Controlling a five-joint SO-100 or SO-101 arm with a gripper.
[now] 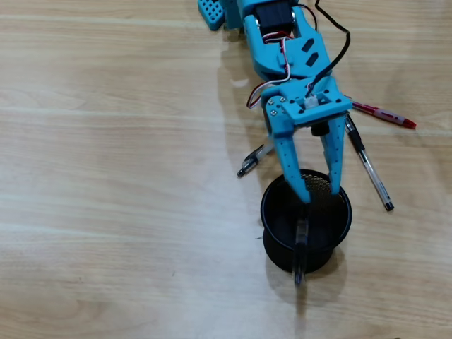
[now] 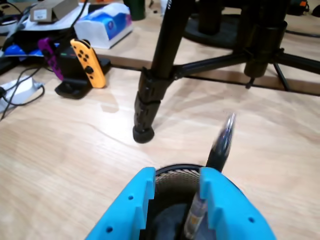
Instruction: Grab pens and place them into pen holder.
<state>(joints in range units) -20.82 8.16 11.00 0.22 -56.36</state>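
Note:
My blue gripper (image 1: 319,192) hangs open over the pen holder (image 1: 266,212), a round black wire-mesh cup. A dark pen (image 1: 301,244) leans inside the cup, its upper end poking over the near rim. In the wrist view this pen (image 2: 222,142) lies along the inner face of the right finger while the left finger stands well apart; the pen holder (image 2: 172,182) shows between them. On the table lie a black-and-clear pen (image 1: 369,164) right of the cup, a red-and-white pen (image 1: 385,114) beyond it, and a grey-and-clear pen (image 1: 253,162) left of the gripper, partly hidden.
In the wrist view a black tripod leg (image 2: 146,102) stands on the wood just beyond the cup. Further back left are an orange game controller (image 2: 88,63), a tissue pack (image 2: 106,23) and cables (image 2: 17,90).

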